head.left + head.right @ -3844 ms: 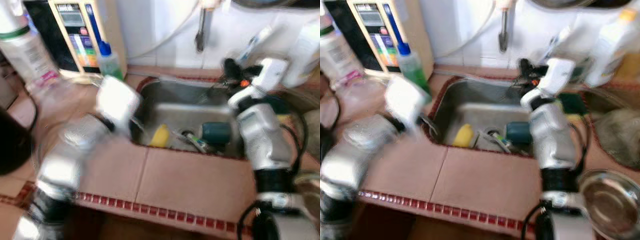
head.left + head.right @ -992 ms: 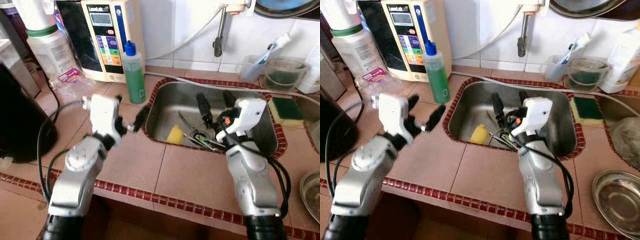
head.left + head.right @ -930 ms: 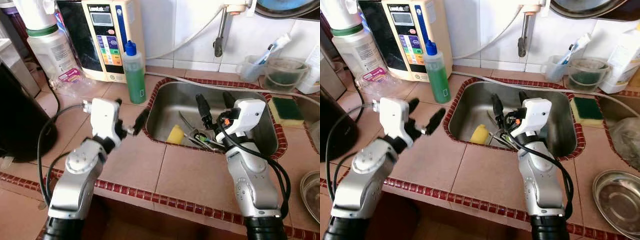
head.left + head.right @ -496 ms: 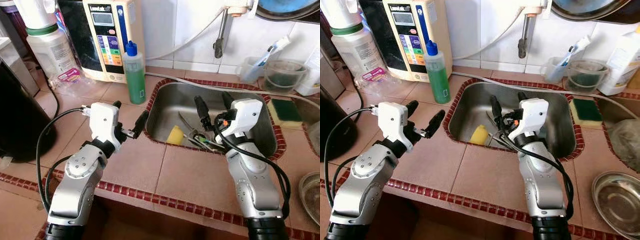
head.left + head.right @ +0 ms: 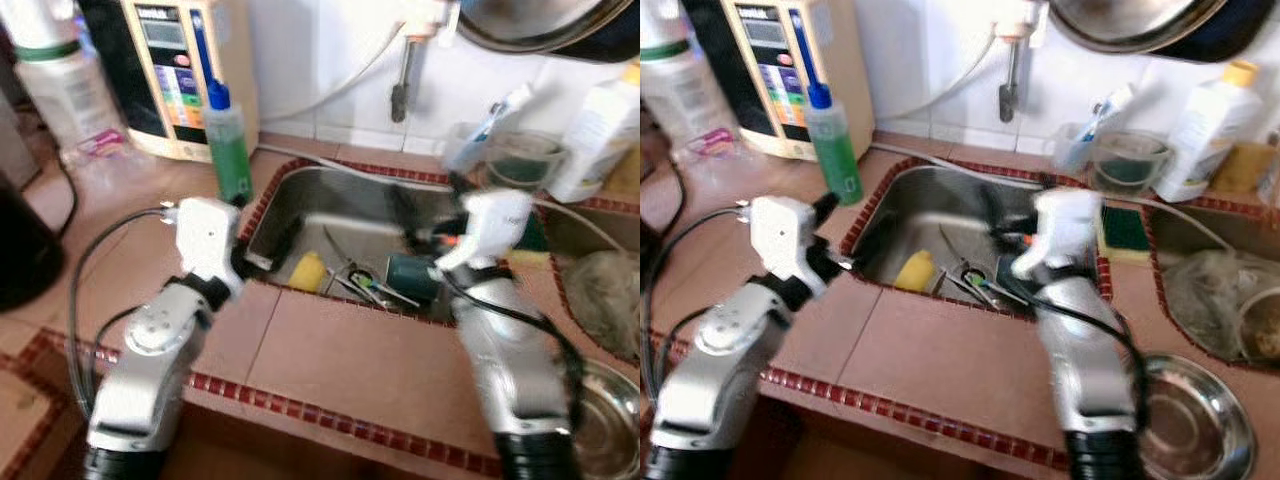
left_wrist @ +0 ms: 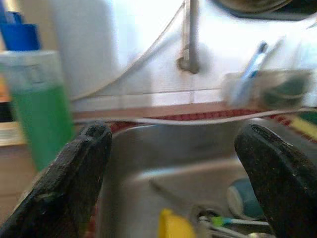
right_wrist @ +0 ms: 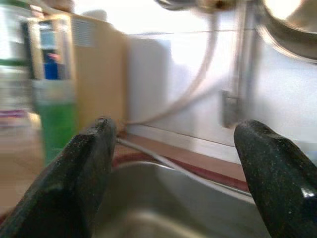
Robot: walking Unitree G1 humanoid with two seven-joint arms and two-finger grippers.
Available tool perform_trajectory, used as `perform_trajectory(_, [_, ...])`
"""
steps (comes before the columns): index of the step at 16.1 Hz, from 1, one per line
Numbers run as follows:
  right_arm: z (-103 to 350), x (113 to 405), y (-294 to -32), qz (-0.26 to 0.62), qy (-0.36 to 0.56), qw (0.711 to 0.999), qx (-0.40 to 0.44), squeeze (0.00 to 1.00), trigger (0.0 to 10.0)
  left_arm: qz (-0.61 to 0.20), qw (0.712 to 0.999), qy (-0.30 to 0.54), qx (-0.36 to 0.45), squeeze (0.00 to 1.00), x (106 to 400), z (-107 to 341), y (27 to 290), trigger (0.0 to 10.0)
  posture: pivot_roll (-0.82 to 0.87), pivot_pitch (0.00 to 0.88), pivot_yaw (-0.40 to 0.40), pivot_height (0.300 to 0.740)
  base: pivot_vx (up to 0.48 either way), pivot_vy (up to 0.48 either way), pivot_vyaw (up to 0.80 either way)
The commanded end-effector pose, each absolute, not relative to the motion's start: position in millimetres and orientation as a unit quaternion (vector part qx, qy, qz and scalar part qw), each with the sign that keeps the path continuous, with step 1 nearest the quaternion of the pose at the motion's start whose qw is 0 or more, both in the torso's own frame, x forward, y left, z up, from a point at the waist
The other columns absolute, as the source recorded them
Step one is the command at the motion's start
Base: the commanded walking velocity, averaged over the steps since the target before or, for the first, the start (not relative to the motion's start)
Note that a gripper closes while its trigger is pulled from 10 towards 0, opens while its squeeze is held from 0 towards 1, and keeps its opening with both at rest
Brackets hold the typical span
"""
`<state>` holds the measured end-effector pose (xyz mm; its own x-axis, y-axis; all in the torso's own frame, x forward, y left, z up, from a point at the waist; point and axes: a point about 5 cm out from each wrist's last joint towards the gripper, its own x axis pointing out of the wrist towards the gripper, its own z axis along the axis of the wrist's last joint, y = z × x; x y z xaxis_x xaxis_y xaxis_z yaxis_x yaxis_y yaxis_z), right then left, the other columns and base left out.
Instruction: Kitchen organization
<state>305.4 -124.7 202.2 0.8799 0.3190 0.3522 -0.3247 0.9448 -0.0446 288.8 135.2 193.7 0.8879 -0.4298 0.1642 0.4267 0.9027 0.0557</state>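
Sink [image 5: 300,205], steel, recessed in tiled counter [image 5: 340,360] with red border trim; contents: 1 yellow sponge [image 5: 306,270] near the sink's front-left wall, 1 teal cup [image 5: 410,276] toward the front-right, loose utensils [image 5: 360,282] around the drain between them. Left claw [image 6: 173,183], fingers spread wide and holding nothing, poised at the sink's left rim and facing across the basin toward the faucet [image 6: 190,34]. Right claw [image 7: 173,198], fingers likewise wide apart and empty, over the basin's right half just behind the cup, blurred in the head views. Green soap bottle [image 5: 228,140], upright, at the sink's back-left corner, just beside the left arm. Back edge of the counter: clear tub [image 5: 1128,160] with a toothbrush holder beside it, white bottle [image 5: 1200,130]; green scrub pad [image 5: 1125,228] at the sink's right rim. Steel bowl [image 5: 1200,425] at the counter's front-right corner. Hazards, judged: left arm swinging inward may tip the tall soap bottle; both claws reaching into 1 small basin may collide; wet cup may slip from a shallow pinch; tangled utensils may be dragged out with it; right elbow may knock the steel bowl off the edge.
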Motion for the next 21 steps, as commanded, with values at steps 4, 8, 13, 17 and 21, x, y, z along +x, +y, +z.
perform_trajectory(4, [215, 302, -132, 0.158, -0.206, 0.966, -0.001, 0.00, 10.0, -0.239, 0.966, -0.098, 0.007, 0.00, 286, 202, 129, 10.0, -0.08, 0.061, 0.043, 0.740, 0.000, -0.480, 0.00])
perform_trajectory(8, [217, 300, -129, 0.167, -0.211, 0.963, 0.000, 0.00, 10.0, -0.239, 0.966, -0.097, 0.004, 0.00, 285, 205, 131, 10.0, -0.08, 0.062, 0.039, 0.740, 0.000, -0.480, 0.00])
perform_trajectory(13, [216, 300, -127, 0.176, -0.209, 0.962, -0.002, 0.00, 10.0, -0.241, 0.966, -0.096, 0.001, 0.00, 284, 206, 130, 10.0, -0.08, 0.055, 0.030, 0.740, 0.000, -0.480, 0.00])
perform_trajectory(17, [213, 298, -125, 0.190, -0.199, 0.961, -0.004, 0.00, 10.0, -0.249, 0.964, -0.092, -0.009, 0.00, 281, 204, 129, 10.0, -0.07, 0.048, 0.025, 0.740, 0.000, -0.203, 0.00])
perform_trajectory(21, [198, 289, -128, 0.218, -0.153, 0.963, 0.030, 0.00, 10.0, -0.275, 0.960, -0.057, 0.019, 0.00, 274, 192, 129, 10.0, -0.07, 0.052, 0.028, 0.740, 0.000, 0.000, 0.00])
